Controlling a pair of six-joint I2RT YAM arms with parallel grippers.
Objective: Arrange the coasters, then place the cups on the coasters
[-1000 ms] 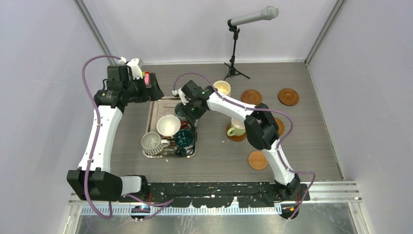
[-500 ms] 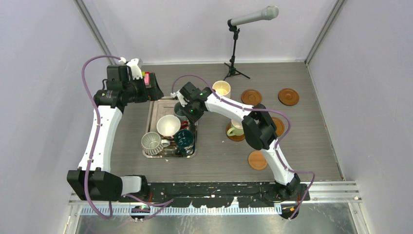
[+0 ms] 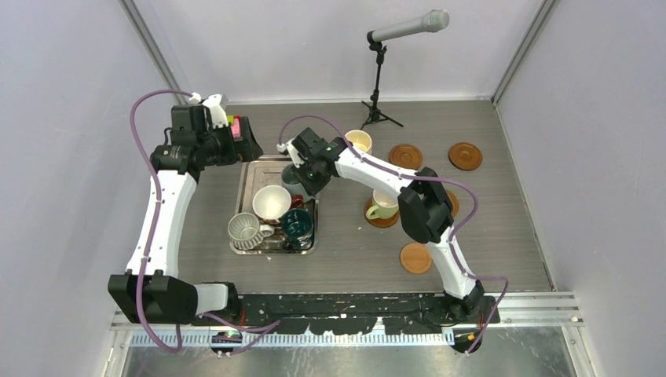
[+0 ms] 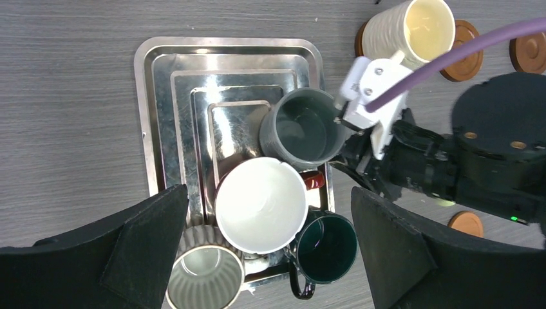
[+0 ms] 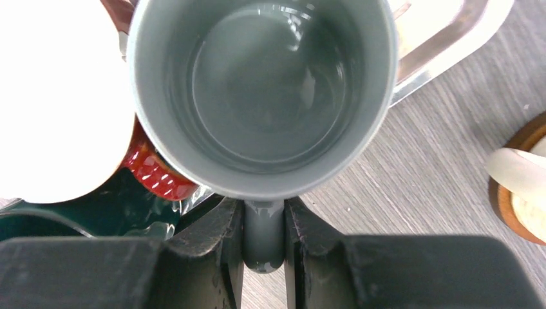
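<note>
In the right wrist view my right gripper (image 5: 264, 222) is shut on the handle of the grey-blue cup (image 5: 264, 96), which stands upright at the tray's (image 5: 444, 38) far right corner. Beside it on the tray are the white-inside red-brown cup (image 4: 261, 205), the ribbed silver-grey cup (image 4: 205, 280) and the dark teal cup (image 4: 327, 248). My left gripper (image 4: 269, 193) hovers open high above them. The cream cup (image 3: 359, 141) and the pale green cup (image 3: 382, 206) each sit on a coaster. Bare coasters (image 3: 405, 155) (image 3: 465, 155) (image 3: 415, 258) lie to the right.
A microphone on a stand (image 3: 378, 78) is at the back of the table. A small coloured block toy (image 3: 233, 123) shows by my left wrist. Another coaster (image 3: 451, 203) is partly hidden under my right arm. Walls close in the table on both sides.
My right gripper has closed on the grey-blue cup's handle and its wrist has stayed in about the same place. The left arm has stayed still.
</note>
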